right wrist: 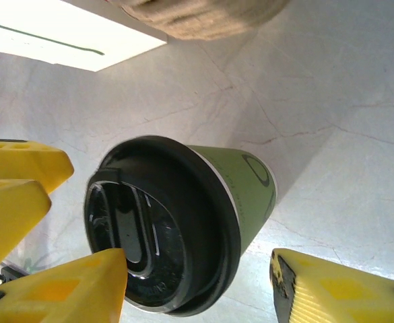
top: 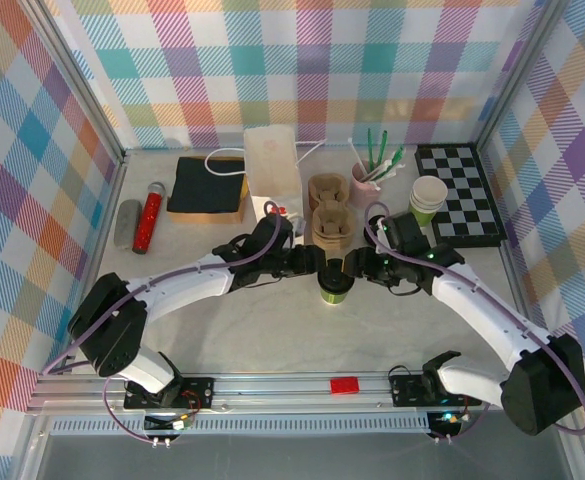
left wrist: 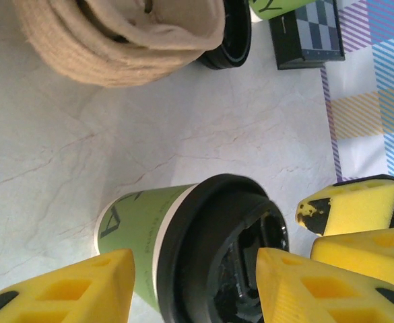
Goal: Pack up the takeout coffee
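The takeout coffee (top: 334,285), a small green cup with a black lid, stands upright on the marble table between my two grippers. My left gripper (top: 315,268) comes at it from the left and my right gripper (top: 357,268) from the right. In the left wrist view the cup (left wrist: 133,235) sits between the yellow fingers of my open left gripper (left wrist: 195,269), one finger overlapping the lid. In the right wrist view my right gripper (right wrist: 197,269) is open around the cup (right wrist: 250,195), its right finger clear of the side. The white paper bag (top: 272,165) stands behind.
Brown cup carriers (top: 329,208) lie just behind the coffee. A pink cup of green pens (top: 367,175), a lidless green cup (top: 428,200) and a chessboard (top: 462,195) are at the back right. A black pad (top: 207,187) and a red cylinder (top: 150,217) are back left.
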Controlling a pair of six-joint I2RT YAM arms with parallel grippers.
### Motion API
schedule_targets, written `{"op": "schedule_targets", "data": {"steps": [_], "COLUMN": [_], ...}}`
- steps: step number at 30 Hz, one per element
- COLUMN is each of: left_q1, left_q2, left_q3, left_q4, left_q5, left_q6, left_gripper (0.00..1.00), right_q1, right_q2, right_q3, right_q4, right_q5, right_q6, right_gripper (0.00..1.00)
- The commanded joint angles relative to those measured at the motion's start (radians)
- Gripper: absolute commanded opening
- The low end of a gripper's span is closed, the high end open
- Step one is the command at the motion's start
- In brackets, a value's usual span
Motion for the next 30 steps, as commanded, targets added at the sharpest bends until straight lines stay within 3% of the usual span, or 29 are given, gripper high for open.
{"op": "schedule_targets", "data": {"steps": [1,15,30], "left_q1": [0.005,0.004,-0.020], "left_q2": [0.028,0.059,0.069], "left_q3": [0.031,0.028,-0.037], "left_q4": [-0.040,-0.009,0.013], "left_q5": [0.002,0.034,-0.008], "left_q6": [0.034,0.035,0.021], "left_gripper": [0.51,0.51,0.48], "right_q1": [-0.004,-0.024,-0.025], "right_q2": [0.023,0.092,0.070], "right_q3": [0.038,0.028,-0.054], "right_q4": [-0.038,0.004,0.049], "right_q5": [0.018,-0.003,-0.014], "right_q6": [-0.033,-0.049,-0.012], "right_gripper": [0.58,0.55,0.50]}}
